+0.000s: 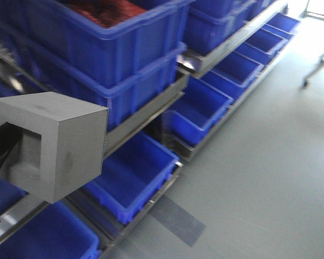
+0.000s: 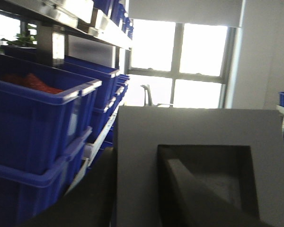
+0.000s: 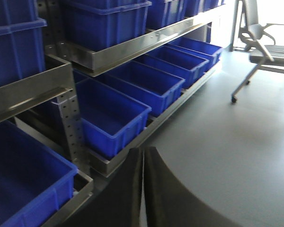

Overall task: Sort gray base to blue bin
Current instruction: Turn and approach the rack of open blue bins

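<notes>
The gray base (image 1: 51,145) is grasped by the left hand (image 2: 137,196), one finger inside its square recess, the other outside the wall. It is held in air; the blue bin (image 1: 132,175) is seen below and beyond that hand. The right hand (image 3: 143,189) is clenched, empty.

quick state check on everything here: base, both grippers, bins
gray base, held in the air in front of the shelves
left gripper, shut on the gray base, one finger inside its recess
right gripper, shut, holding nothing
lower-shelf blue bin, empty
top blue bin, holds red items
</notes>
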### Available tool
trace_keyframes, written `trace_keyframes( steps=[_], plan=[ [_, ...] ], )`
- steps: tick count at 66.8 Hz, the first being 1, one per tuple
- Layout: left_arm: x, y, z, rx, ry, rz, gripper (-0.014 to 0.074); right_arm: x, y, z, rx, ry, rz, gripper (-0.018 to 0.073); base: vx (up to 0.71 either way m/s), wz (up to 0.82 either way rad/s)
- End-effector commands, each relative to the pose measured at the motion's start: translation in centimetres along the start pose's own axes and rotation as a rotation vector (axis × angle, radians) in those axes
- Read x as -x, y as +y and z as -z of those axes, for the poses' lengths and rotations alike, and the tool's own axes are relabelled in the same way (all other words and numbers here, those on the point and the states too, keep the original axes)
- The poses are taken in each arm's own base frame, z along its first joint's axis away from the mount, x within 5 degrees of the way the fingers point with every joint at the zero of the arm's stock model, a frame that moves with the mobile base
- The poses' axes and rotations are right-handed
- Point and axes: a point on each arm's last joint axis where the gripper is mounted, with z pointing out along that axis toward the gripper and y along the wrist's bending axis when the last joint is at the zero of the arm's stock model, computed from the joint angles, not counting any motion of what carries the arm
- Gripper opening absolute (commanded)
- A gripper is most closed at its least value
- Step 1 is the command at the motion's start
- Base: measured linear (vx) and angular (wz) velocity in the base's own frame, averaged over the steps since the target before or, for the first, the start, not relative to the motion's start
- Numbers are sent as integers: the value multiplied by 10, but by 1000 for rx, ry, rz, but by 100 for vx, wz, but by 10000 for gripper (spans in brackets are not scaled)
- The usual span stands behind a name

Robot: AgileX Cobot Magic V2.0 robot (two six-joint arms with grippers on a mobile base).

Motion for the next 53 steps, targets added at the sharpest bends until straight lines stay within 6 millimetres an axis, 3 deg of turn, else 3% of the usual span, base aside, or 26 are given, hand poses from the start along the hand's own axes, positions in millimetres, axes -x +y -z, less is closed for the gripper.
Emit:
trace_keyframes(
  steps=[1, 53],
  plan=[
    [20, -4, 0, -31, -139, 26, 3, 5, 0, -1, -4, -51, 16, -5, 16, 73],
    [20, -4, 0, -31, -139, 26, 3, 5, 0, -1, -4, -51, 16, -5, 11, 70]
  ],
)
